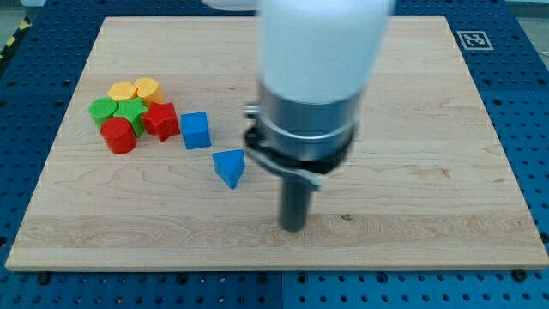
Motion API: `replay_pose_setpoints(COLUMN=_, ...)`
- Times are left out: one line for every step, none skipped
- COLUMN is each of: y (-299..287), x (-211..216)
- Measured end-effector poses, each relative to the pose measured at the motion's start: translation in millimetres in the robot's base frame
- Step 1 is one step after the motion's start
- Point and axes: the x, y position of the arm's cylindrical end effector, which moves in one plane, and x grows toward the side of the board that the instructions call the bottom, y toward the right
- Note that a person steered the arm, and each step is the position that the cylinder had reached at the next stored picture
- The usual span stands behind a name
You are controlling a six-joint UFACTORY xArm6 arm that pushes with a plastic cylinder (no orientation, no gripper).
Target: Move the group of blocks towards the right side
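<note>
Likely light, hard and slippery, the blocks (137, 112) cluster at the worktop's (412, 206) left; my tip (293, 227), fingerless, stands right of them, needing a push from their left.

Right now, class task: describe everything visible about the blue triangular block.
The blue triangular block looks like matte, solid-coloured plastic, a small wedge lying flat on the wooden board. It sits alone, touching nothing, below and right of the blue cube. My tip rests further toward the view's right and bottom, apart from it.
</note>
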Motion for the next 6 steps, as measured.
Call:
replay_pose_setpoints(y=-66, x=-14)
replay_pose_setpoints(y=-152, x=-35)
replay_pose_setpoints(y=-235, x=-57)
replay_pose_setpoints(y=-284, x=-104)
replay_pose_setpoints(y=-288, x=-157)
replay_pose_setpoints(y=-288, x=-161)
